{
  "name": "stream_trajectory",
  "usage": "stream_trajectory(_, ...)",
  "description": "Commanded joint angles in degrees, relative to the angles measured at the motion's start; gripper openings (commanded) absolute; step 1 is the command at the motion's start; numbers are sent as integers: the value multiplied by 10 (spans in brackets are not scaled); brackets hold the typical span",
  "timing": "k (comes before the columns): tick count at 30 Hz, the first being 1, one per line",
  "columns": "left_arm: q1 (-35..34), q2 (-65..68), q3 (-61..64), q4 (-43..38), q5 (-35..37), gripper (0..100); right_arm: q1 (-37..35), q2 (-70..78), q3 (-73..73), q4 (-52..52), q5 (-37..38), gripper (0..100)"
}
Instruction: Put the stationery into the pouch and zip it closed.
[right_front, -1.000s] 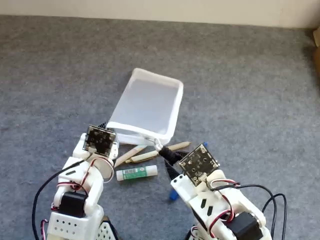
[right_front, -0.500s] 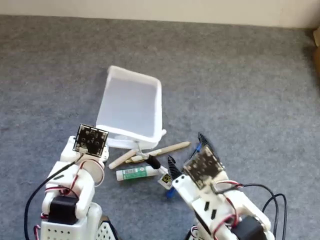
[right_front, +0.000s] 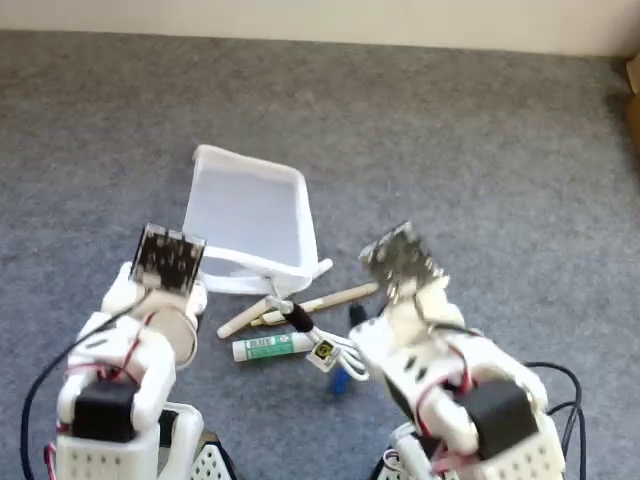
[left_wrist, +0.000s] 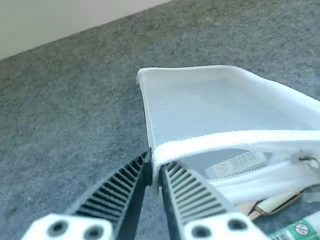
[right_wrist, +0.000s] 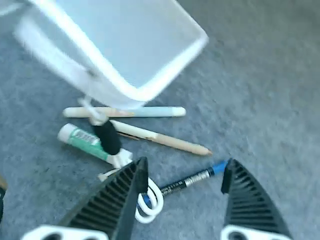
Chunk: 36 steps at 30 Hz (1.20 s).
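While the left gripper (left_wrist: 154, 167) pinches the mouth rim of the pouch (left_wrist: 215, 105), the right gripper (right_wrist: 185, 167) hangs spread above the pen (right_wrist: 189, 179). The glue stick (right_front: 272, 346) and pencils (right_front: 330, 297) lie just beside the mouth, none inside. Judgement: loading is not yet started. The right arm must next descend and close across the pen.
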Motion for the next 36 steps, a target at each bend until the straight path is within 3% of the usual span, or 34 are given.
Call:
stream_trajectory(1, -8, 138, -107, 25, 11, 7, 54, 53, -36, -24, -22, 209)
stream_trajectory(6, -6, 260, -244, 92, 34, 8, 70, 95, -36, -42, -37, 209)
stream_trajectory(13, -5, 327, -422, 183, 106, 8, 128, 138, -36, -60, -96, 209)
stream_trajectory(20, -5, 436, -579, 257, 133, 8, 142, 195, -39, -61, -103, 209)
stream_trajectory(27, -7, 586, -643, 271, 152, 8, 145, 278, -40, -61, -104, 209)
stream_trajectory(36, -36, 643, -662, 268, 195, 8, 145, 364, -41, -102, -192, 209)
